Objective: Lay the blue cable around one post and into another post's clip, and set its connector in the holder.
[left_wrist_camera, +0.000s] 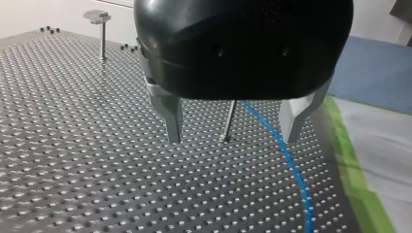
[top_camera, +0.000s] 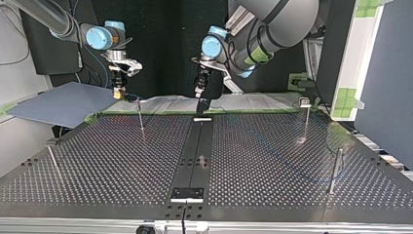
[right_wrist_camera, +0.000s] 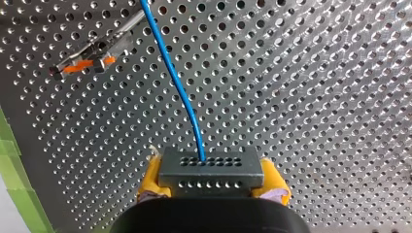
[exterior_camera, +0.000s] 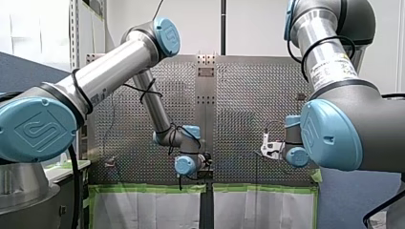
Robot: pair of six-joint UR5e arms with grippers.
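Perforated metal table, green tape and white sheeting along one edge. White wall beyond it; blue partition at front view's left. Top view backs onto a dark backdrop.

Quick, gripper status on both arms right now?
Left gripper: open, holding nothing.
Right gripper: shut on the connector of the blue cable.

Plainly a robotics lab. A grey left arm and a grey right arm, both with blue joint caps, reach over a perforated metal table on which thin steel posts stand. Green tape lines its edge, a blue partition closes one side, and the bare white wall behind looks like a test cell's.
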